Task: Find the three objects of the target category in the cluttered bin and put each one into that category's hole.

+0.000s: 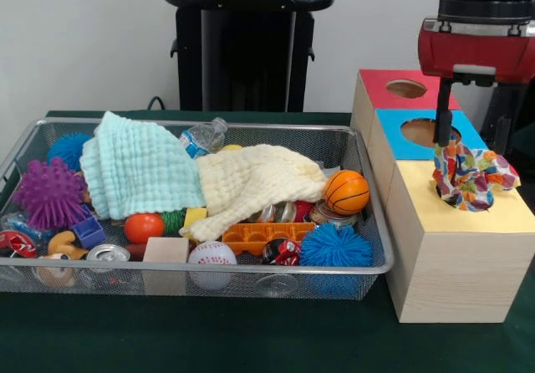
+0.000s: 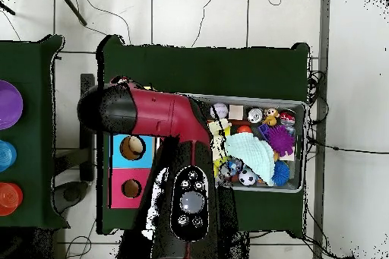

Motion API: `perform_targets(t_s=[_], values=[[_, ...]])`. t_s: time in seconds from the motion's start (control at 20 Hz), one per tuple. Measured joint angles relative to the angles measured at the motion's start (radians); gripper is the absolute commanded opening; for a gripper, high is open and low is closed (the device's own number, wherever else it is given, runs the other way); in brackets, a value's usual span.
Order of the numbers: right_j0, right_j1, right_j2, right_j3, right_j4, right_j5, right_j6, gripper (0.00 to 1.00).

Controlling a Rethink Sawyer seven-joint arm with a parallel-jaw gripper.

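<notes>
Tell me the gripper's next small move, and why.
Probably close the empty fingers above the cloth. The dotted fabric piece is bunched at the yellow box's hole, mostly above the rim, under the gripper.

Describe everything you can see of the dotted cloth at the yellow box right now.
The dotted cloth is a crumpled white fabric piece printed with red, blue, yellow and orange patches. It lies bunched under the gripper, its lower folds resting on the yellow top over the hole, which it hides. The arm blocks it in the overhead view.
</notes>
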Motion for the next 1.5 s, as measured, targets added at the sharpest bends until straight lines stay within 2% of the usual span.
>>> perform_targets(t_s=[0.2, 0.25, 1.5], values=[[0.003, 0.001, 0.000, 0.000, 0.000, 0.000, 0.000, 1.00], [0.004, 0.001, 0.000, 0.000, 0.000, 0.000, 0.000, 0.00], [0.008, 0.004, 0.000, 0.000, 0.000, 0.000, 0.000, 0.00]])
